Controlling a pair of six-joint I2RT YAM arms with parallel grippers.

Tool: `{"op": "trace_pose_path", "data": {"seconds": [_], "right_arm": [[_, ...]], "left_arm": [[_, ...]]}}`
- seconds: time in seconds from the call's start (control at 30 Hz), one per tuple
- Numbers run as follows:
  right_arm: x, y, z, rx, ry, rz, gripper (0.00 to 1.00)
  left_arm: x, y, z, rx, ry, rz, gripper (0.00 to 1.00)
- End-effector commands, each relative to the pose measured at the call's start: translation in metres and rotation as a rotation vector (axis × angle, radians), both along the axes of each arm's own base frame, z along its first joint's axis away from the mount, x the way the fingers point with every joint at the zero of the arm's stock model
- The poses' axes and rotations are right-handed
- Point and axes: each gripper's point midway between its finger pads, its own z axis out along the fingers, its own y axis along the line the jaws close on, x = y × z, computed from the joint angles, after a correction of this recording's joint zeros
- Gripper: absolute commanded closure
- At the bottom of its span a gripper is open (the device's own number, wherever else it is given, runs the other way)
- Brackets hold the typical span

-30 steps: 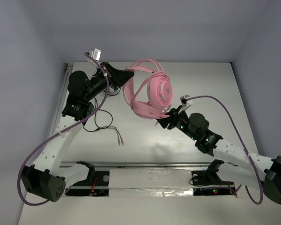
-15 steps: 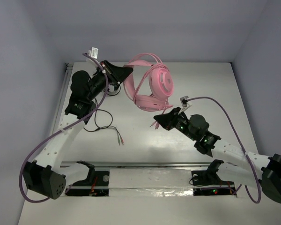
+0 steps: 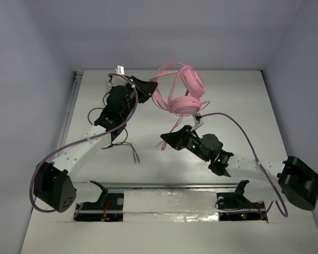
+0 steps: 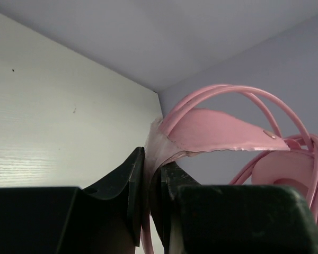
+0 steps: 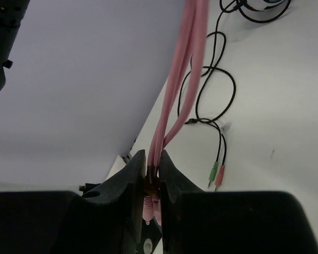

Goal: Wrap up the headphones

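Note:
The pink headphones [image 3: 188,94] hang above the back of the table, earcups at the right. My left gripper [image 3: 150,84] is shut on the soft headband strap [image 4: 212,129]; in the left wrist view the strap is pinched between the black fingers [image 4: 128,180]. The thin pink cable [image 3: 176,125] runs down from the earcups to my right gripper [image 3: 163,142]. In the right wrist view the right gripper [image 5: 152,165] is shut on doubled strands of the pink cable [image 5: 186,63] just above the cable's pink plugs [image 5: 148,203].
A loose black cable [image 3: 121,144] with green and pink plugs [image 5: 217,174] lies on the white table [image 3: 238,106] left of centre, partly under the left arm. Grey walls close in the table on three sides.
The left arm came down and turned, carrying the headphones with it. The right gripper moved left and shut on the pink cable.

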Motion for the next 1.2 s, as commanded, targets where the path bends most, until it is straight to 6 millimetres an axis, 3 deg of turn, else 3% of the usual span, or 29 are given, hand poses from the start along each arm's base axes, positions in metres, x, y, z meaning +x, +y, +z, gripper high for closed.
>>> {"op": "trace_pose_path", "data": {"seconds": [0.0, 0.13, 0.23, 0.33, 0.37, 0.43, 0.47, 0.6, 0.73, 0.77, 0.9, 1.0, 1.03, 1.17], "right_arm": [[-0.001, 0.014, 0.02, 0.031, -0.055, -0.006, 0.93], [0.02, -0.01, 0.005, -0.135, -0.1, -0.159, 0.94], [0.022, -0.022, 0.006, -0.157, -0.111, -0.199, 0.94], [0.013, 0.006, 0.002, -0.132, -0.091, -0.075, 0.93], [0.01, 0.016, 0.006, -0.1, -0.1, -0.035, 0.93], [0.009, 0.032, -0.011, -0.114, -0.067, -0.002, 0.93], [0.009, 0.038, -0.01, -0.103, -0.071, 0.016, 0.93], [0.013, 0.048, -0.017, -0.111, -0.073, 0.027, 0.93], [0.003, 0.052, -0.002, -0.097, -0.097, 0.047, 0.93], [0.0, 0.049, 0.008, -0.094, -0.105, 0.033, 0.93], [-0.018, 0.05, 0.015, -0.109, -0.11, 0.036, 0.93], [-0.03, 0.058, 0.014, -0.105, -0.097, 0.075, 0.93], [-0.035, 0.062, 0.017, -0.095, -0.102, 0.096, 0.92], [-0.052, 0.064, 0.052, 0.023, -0.164, 0.178, 0.93]], "left_arm": [[-0.004, 0.012, 0.087, -0.28, -0.167, 0.06, 1.0], [-0.008, -0.002, 0.08, -0.263, -0.101, -0.074, 1.0], [-0.015, 0.014, 0.09, -0.259, -0.13, -0.023, 1.0], [-0.011, 0.026, 0.099, -0.271, -0.136, 0.044, 1.0], [-0.011, 0.023, 0.102, -0.294, -0.126, 0.03, 1.0], [-0.008, 0.013, 0.1, -0.309, -0.097, 0.001, 1.0], [-0.01, 0.007, 0.1, -0.335, -0.082, -0.031, 1.0], [-0.009, -0.008, 0.095, -0.361, -0.062, -0.093, 1.0], [0.006, 0.01, 0.083, -0.252, -0.072, 0.061, 1.0], [0.017, 0.028, 0.08, -0.211, -0.074, 0.18, 1.0], [0.029, 0.05, 0.069, -0.089, -0.085, 0.335, 1.0], [0.036, 0.051, 0.063, -0.062, -0.079, 0.358, 1.0], [0.034, 0.042, 0.063, -0.048, -0.078, 0.35, 1.0], [0.035, 0.044, 0.044, 0.081, -0.088, 0.427, 1.0]]}}
